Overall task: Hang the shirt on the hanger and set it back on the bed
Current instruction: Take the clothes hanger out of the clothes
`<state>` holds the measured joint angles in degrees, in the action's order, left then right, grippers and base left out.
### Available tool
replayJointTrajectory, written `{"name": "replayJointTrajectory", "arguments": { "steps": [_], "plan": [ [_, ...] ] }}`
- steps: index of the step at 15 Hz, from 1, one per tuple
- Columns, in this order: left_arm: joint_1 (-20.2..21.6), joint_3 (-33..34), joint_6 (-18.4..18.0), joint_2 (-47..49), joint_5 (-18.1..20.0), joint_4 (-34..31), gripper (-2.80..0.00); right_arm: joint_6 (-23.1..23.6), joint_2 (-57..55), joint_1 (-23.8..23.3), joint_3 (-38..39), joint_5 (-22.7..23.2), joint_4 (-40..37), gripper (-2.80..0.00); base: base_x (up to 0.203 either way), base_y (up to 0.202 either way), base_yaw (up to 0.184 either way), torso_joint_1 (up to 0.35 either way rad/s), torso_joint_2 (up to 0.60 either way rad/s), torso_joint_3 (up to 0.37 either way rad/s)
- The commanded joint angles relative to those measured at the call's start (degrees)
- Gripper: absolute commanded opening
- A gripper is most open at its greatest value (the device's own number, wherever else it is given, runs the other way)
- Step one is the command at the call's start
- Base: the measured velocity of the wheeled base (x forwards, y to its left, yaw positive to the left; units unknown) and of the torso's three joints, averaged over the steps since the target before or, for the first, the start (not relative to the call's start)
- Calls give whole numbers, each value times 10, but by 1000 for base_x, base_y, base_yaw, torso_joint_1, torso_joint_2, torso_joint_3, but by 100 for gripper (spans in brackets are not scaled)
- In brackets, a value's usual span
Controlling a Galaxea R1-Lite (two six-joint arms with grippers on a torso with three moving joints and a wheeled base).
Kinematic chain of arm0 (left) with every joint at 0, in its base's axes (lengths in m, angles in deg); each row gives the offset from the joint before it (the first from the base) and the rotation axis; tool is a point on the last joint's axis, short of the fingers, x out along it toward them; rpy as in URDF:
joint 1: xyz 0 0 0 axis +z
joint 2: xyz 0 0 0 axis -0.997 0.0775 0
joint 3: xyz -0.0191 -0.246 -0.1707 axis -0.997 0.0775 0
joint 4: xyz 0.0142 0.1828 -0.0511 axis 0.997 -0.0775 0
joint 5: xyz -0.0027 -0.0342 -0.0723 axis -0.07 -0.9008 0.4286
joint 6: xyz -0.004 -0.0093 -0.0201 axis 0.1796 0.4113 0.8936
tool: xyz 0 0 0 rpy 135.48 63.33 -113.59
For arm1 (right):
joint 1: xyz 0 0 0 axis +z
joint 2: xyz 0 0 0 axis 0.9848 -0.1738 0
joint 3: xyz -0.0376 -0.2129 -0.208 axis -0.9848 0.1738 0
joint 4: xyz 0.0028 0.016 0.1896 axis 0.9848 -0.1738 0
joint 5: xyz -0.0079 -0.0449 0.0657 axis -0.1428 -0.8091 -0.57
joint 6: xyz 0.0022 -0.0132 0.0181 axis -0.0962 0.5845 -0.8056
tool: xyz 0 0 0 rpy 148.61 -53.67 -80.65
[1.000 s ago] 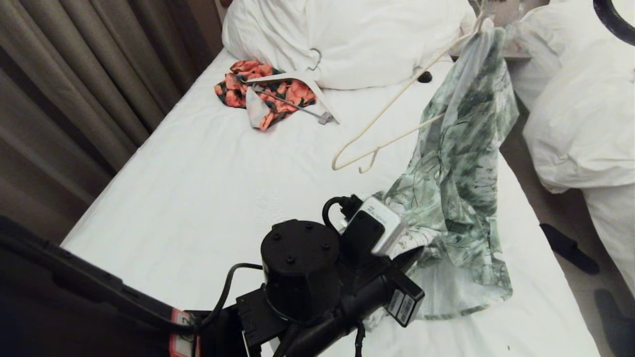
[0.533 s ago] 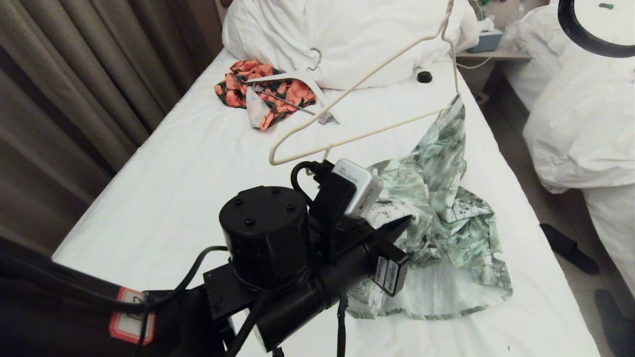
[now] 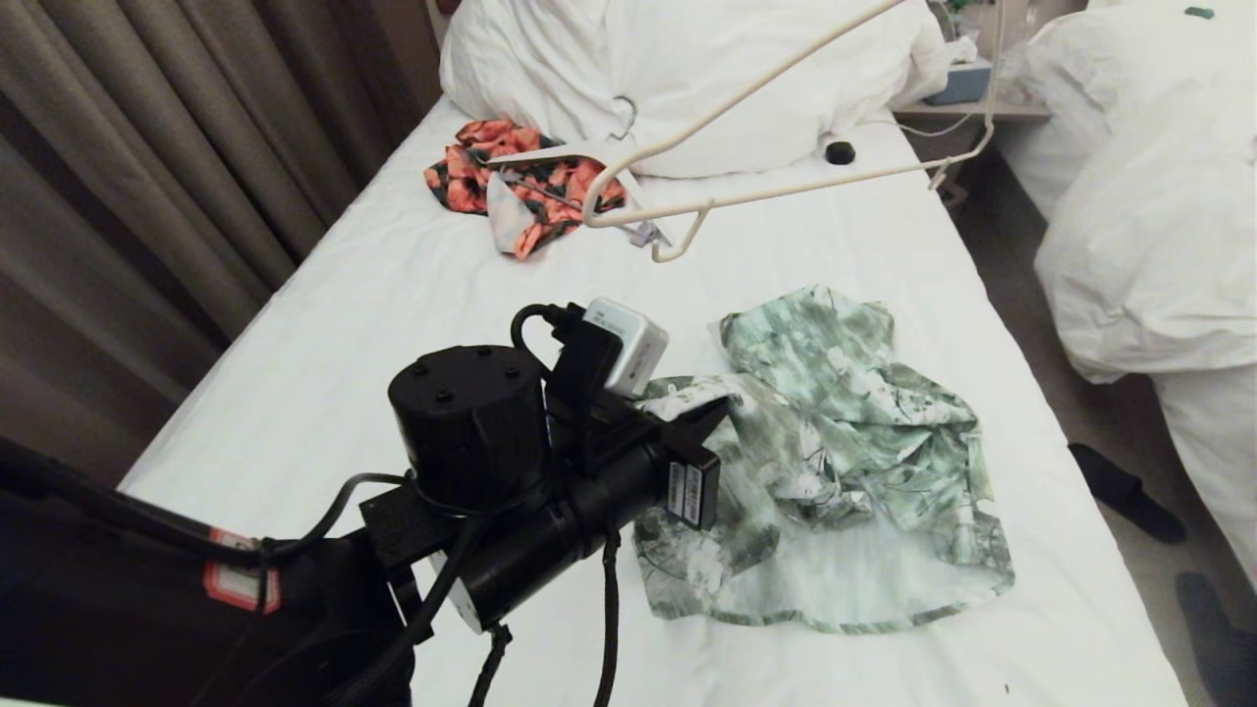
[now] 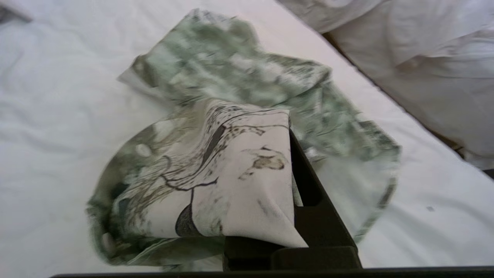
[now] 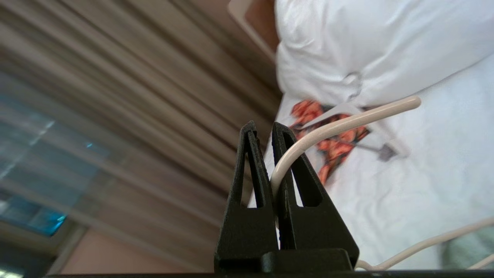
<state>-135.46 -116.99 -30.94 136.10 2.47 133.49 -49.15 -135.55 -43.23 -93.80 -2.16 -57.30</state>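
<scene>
Green-and-white shirt [image 3: 835, 462] down on the bed [image 3: 393, 324], crumpled in a heap toward the near right side, clear of the hanger. One fold of it pinched by the left gripper [image 4: 287, 181], cloth draped over the near finger, jaws pressed together on the fabric. Probably held that way to keep an edge lifted and ready to be opened up.

Hanger [image 3: 786, 187] up in the air over the far half of the bed, tilted, hook end up, nothing on it. Clamped at its thin rod by the right gripper [image 5: 270, 154], fingers squeezed shut around the cream wire. Looks like a hold meant to keep the frame free for threading into the shirt.

Farther off, an orange floral garment [image 3: 511, 187] with a white hanger, lying by the pillow [image 3: 687, 69]. Hanging not yet done.
</scene>
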Motion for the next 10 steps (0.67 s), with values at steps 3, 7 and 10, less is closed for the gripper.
{"name": "replayJointTrajectory", "arguments": {
  "steps": [3,7,10],
  "plan": [
    [17,4,8,1,0,3,-280,27,37,-30,15,-8,-21,-280,0,0,0,0,0,0],
    [53,2,14,20,7,6,-280,136,82,-28,91,-55,-29,-280,0,0,0,0,0,0],
    [73,5,31,22,15,6,-280,163,111,-30,146,-75,-26,-280,0,0,0,0,0,0]
  ]
}}
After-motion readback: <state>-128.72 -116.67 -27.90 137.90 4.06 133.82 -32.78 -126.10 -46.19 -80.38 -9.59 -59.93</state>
